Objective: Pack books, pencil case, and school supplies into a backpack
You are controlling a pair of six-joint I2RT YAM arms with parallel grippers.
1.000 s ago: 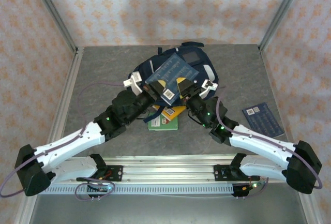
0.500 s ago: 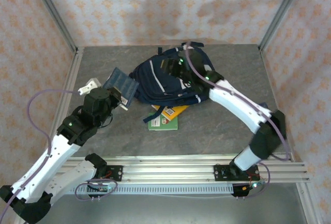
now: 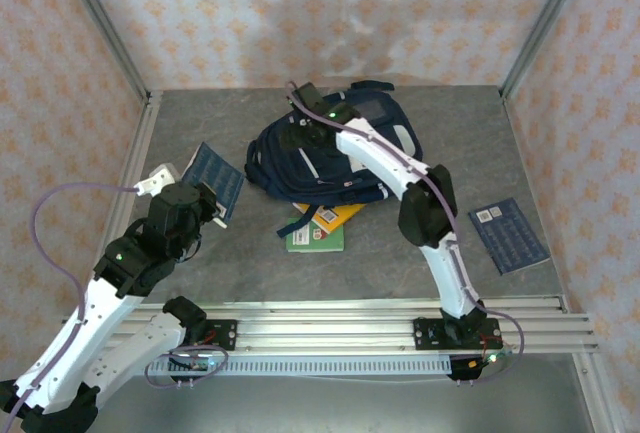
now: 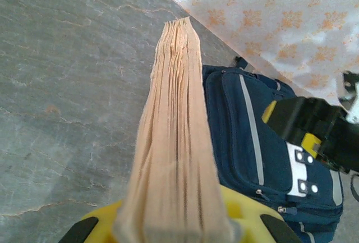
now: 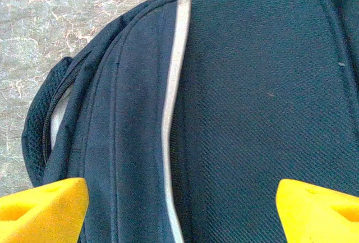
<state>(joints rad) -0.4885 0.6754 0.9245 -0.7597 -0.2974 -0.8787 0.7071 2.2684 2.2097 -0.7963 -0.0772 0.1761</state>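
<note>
Left claw (image 3: 200, 201) clamped on dark blue book (image 3: 215, 175), held edge-up; backpack (image 3: 285, 168) lies near, to its right. Right claw (image 5: 179, 203) spread wide, empty, directly over backpack's striped panel.

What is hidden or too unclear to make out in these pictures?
- Top view: the backpack partly covers the orange-yellow book.
- Top view: print on the dark blue booklet at right is too small.
- Left wrist view: the held book is edge-on, cover unseen; the bottom edge cuts the left gripper.
- Top view: the right arm hides part of the backpack's top.
</note>
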